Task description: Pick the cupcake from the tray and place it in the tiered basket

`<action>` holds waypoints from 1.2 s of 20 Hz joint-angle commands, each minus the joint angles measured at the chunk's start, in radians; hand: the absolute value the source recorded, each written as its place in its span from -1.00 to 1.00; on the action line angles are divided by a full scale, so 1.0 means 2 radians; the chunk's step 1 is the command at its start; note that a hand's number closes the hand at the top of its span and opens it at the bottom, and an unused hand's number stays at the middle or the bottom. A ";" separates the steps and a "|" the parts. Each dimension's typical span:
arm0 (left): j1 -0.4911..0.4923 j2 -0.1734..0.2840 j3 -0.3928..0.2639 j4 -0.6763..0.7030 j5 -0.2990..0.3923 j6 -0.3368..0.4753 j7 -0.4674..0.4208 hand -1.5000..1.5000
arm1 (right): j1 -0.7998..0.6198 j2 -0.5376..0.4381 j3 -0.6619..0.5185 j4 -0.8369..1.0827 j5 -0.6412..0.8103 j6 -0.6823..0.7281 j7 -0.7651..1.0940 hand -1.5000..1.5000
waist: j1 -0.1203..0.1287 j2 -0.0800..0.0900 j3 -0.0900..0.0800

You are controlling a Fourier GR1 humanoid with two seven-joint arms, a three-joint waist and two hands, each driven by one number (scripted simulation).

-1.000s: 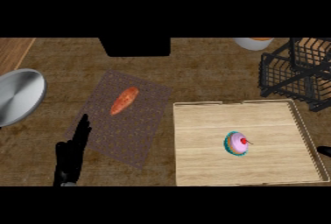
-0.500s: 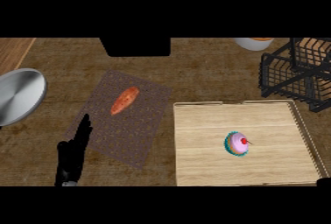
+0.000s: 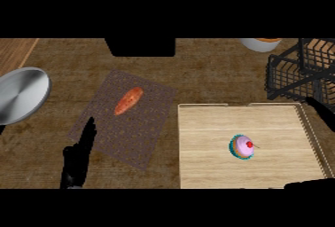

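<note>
A cupcake (image 3: 243,147) with pink icing, a red cherry and a teal wrapper stands upright near the middle of the wooden tray (image 3: 203,133). The black wire tiered basket (image 3: 296,73) stands at the upper right, just beyond the tray's far right corner. My right hand (image 3: 322,112) shows at the view's right edge with a straight finger over the tray's right rim. More of it is dark at the lower right corner. It is open and apart from the cupcake. At the lower left, my left hand (image 3: 77,156) rests open, fingers up.
An orange sweet potato (image 3: 129,100) lies on a dark mat (image 3: 141,128) left of the tray. A round metal plate (image 3: 20,95) sits at the left edge. A black block (image 3: 141,46) and a white bowl (image 3: 260,43) stand at the back.
My right hand has come further into view at the right edge and lower right corner, nearer the tray. The cupcake and my left hand have not moved.
</note>
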 commanded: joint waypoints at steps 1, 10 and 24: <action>-0.011 0.015 0.025 0.019 0.018 -0.027 -0.011 0.00 | -0.037 0.015 0.041 0.017 0.057 0.028 0.031 -1.00 | 0.001 0.001 0.000; 0.006 0.004 0.012 -0.022 -0.006 -0.011 0.014 0.00 | -0.081 0.079 0.115 0.004 0.125 0.101 0.172 -1.00 | 0.000 0.000 0.000; 0.026 -0.006 0.026 -0.021 -0.011 -0.023 -0.007 0.00 | -0.145 0.162 0.093 0.116 0.139 0.216 0.186 -1.00 | 0.002 0.000 0.000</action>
